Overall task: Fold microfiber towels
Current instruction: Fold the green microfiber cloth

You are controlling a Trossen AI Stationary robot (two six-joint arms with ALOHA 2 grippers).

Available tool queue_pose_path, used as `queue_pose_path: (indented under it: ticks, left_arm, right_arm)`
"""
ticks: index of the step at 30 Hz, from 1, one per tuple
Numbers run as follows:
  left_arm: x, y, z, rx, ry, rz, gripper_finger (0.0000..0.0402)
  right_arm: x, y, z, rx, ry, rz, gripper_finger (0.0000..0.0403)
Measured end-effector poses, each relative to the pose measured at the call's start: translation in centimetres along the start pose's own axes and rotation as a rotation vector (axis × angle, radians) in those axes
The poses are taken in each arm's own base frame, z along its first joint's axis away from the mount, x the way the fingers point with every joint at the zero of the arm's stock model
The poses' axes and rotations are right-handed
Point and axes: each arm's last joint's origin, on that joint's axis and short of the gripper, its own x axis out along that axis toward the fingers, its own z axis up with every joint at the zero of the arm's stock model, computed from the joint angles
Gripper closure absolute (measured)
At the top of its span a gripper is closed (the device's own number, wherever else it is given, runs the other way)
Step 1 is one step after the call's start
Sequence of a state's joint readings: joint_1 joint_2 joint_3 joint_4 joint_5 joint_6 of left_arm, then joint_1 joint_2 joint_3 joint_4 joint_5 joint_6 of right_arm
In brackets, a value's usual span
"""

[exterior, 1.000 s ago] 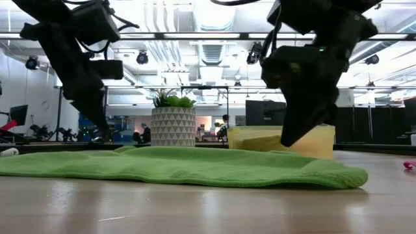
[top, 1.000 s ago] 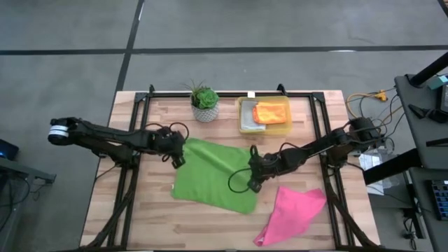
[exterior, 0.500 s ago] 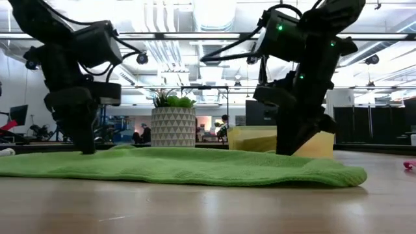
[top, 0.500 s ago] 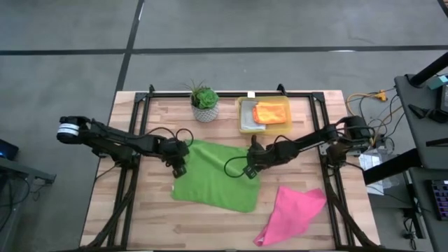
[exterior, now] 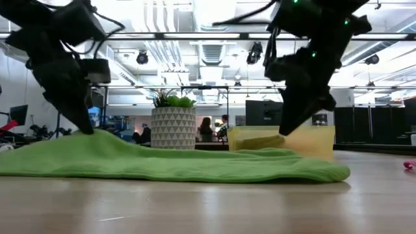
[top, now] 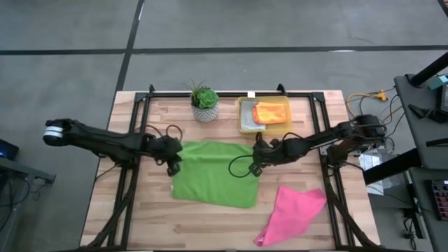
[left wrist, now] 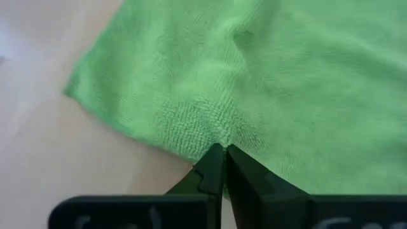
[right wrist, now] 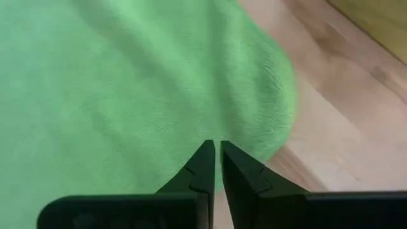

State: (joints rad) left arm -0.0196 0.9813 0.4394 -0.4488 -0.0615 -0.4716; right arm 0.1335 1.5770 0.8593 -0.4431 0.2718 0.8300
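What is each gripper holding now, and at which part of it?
The left gripper pinches the green towel at its left edge, near a corner. The right gripper is shut at the towel's right edge; a hold cannot be told.

I count four microfiber towels in the overhead view: one green towel [top: 215, 173], one pink towel [top: 292, 213], one orange towel [top: 269, 112] and one grey towel. I also see one yellow bin [top: 244, 120], one potted plant [top: 204, 103] and two arms, each with one gripper.
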Motion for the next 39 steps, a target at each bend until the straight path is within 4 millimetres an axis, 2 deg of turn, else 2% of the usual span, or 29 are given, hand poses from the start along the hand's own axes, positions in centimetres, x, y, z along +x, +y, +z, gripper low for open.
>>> queue_pose_path:
  ticks: [4, 7, 11, 15, 18, 22, 32, 35, 39]
  left_arm:
    - [-1.6, 0.0, -0.3, 0.070, -0.071, -0.045, 0.0400]
    - [-2.0, 0.1, -1.2, 0.141, -0.063, -0.058, 0.0400]
    - [-0.9, 0.7, -2.6, 0.140, -0.013, -0.037, 0.0400]
    - [1.1, 1.2, -4.0, 0.066, 0.035, -0.014, 0.0400]
    - [2.2, 1.2, -4.2, 0.054, 0.025, -0.030, 0.0395]
    - [2.9, 1.0, -4.0, 0.123, -0.001, -0.048, 0.0356]
    - [2.7, 1.1, -3.8, 0.209, -0.041, 0.008, 0.0193]
    - [2.7, 1.2, -3.9, 0.219, -0.038, 0.011, 0.0168]
    - [2.4, 1.0, -3.8, 0.218, -0.026, -0.051, 0.0160]
  right_arm:
    - [-1.4, 0.8, -0.4, -0.084, -0.031, 0.059, 0.0381]
    - [-2.0, 1.9, -1.2, -0.133, -0.048, 0.107, 0.0381]
    - [-1.9, 3.1, -2.1, -0.147, -0.056, 0.151, 0.0381]
    - [-1.1, 4.0, -2.9, -0.101, -0.041, 0.170, 0.0381]
    - [-0.6, 4.3, -3.4, -0.055, -0.020, 0.178, 0.0381]
    - [-0.5, 4.8, -3.4, -0.002, -0.020, 0.219, 0.0381]
    - [-0.9, 5.9, -2.7, 0.073, -0.080, 0.335, 0.0381]
    - [-1.1, 6.3, -2.8, 0.032, -0.102, 0.362, 0.0381]
    - [-1.6, 7.2, -3.5, -0.065, -0.130, 0.411, 0.0380]
